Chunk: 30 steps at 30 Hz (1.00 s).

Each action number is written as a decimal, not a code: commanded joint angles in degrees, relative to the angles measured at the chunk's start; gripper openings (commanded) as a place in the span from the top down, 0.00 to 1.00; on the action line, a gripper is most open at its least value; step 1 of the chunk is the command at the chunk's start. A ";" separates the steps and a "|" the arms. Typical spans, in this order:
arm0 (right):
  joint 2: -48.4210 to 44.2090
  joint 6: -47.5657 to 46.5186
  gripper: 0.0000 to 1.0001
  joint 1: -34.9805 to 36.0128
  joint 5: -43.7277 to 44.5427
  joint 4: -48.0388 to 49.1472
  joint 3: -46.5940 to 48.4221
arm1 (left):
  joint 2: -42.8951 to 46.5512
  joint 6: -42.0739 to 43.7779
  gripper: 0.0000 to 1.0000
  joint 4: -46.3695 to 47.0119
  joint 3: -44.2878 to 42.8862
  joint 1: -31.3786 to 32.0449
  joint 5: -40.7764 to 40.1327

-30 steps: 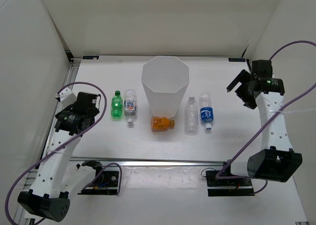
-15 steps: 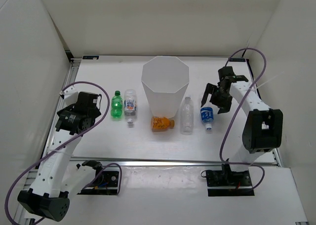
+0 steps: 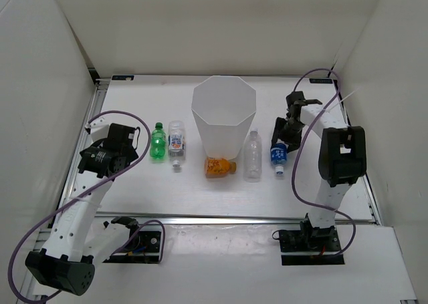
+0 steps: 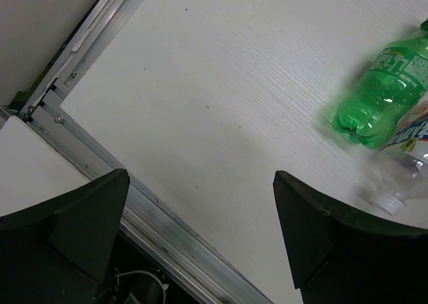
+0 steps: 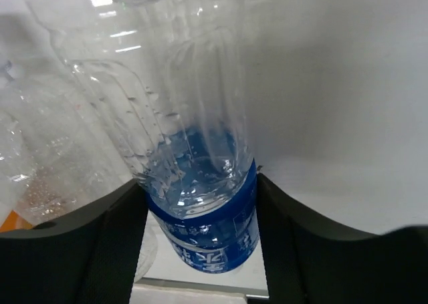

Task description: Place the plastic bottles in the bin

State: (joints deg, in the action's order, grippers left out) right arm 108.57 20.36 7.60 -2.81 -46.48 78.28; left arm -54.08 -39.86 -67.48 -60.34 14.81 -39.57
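Your blue-label bottle point(image 5: 200, 210) sits squarely between the right gripper's point(image 3: 282, 142) two black fingers point(image 5: 114, 244). In the right wrist view each finger presses against a side of the blue label, so the jaws are clamped on that bottle. The top view places it on the table point(image 3: 134, 190), cap toward you, just right of the plain clear bottle point(image 3: 253, 156) and to the right of the bin point(image 3: 224, 140).

The wrist view gives you the contact on both sides of the label. The top view cannot show this, because the gripper body covers the bottle's far end. Only the top view shows the whole row. The orange bottle point(image 3: 219, 166) lies against the bin's near side. The green bottle point(image 3: 158, 142) and the white-red label bottle point(image 3: 176, 142) lie side by side to the left of the bin.

Your left gripper point(image 4: 200, 210) hangs with its jaws spread wide over bare table near the left rail point(image 4: 100, 184). In its wrist view the green bottle lies off to the right, well outside the fingers.
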 commanded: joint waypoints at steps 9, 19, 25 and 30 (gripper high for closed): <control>-7.93 2.84 0.59 -3.11 1.23 -9.22 23.61 | -1.46 1.45 0.00 -0.63 -0.57 0.31 -0.77; -13.82 8.20 0.64 5.75 -7.74 -0.15 46.61 | -5.50 -0.49 0.00 3.76 -1.63 0.31 4.68; -7.86 3.82 0.65 16.56 -5.64 6.14 52.75 | -6.56 -0.49 0.00 6.04 -2.24 0.31 4.68; -7.05 -1.98 0.41 24.92 2.09 6.14 49.79 | -8.57 1.70 0.00 8.94 -2.24 0.31 4.16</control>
State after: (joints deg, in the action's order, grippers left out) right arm 101.86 23.38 29.30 -5.65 -41.60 129.56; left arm -62.04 -39.59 -61.73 -60.64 14.83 -35.14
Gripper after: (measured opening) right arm 0.595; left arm 1.000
